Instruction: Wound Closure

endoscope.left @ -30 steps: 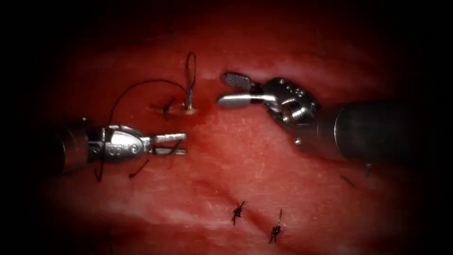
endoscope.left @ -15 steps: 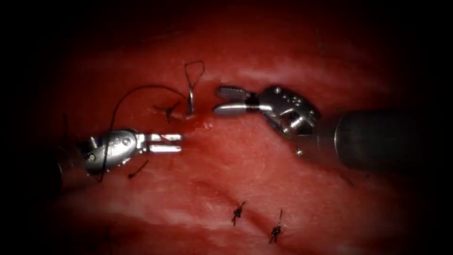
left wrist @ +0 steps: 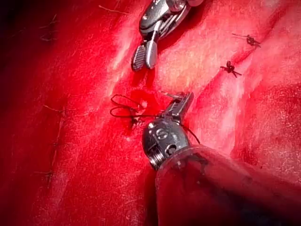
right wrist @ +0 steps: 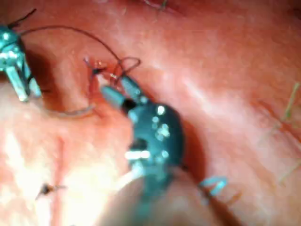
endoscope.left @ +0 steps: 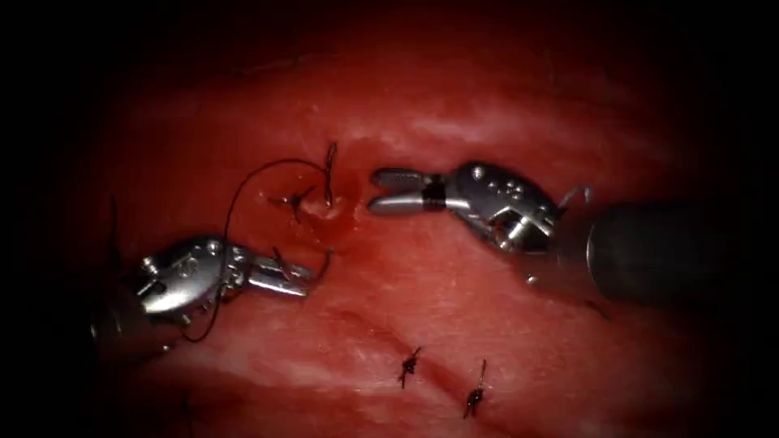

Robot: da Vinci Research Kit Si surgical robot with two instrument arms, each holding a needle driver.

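Thread [endoscope.left: 243, 182] loop shrunk flat; left claw [endoscope.left: 304, 280] clenched on needle, right claw [endoscope.left: 375, 191] released, empty.

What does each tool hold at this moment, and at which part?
The left tool is shut on the needle; the exact spot cannot be told. The right tool stands open and holds nothing.

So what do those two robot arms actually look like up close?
Each arm is a long, dark, round shaft ending in a small, shiny silver metal wrist with rivets and pins. The left claw has two short flat jaws, and its wrist bears a stamped marking. The right claw has two narrow, rounded jaws, one with a ridged inner face, joined to a knuckle dotted with small round studs.
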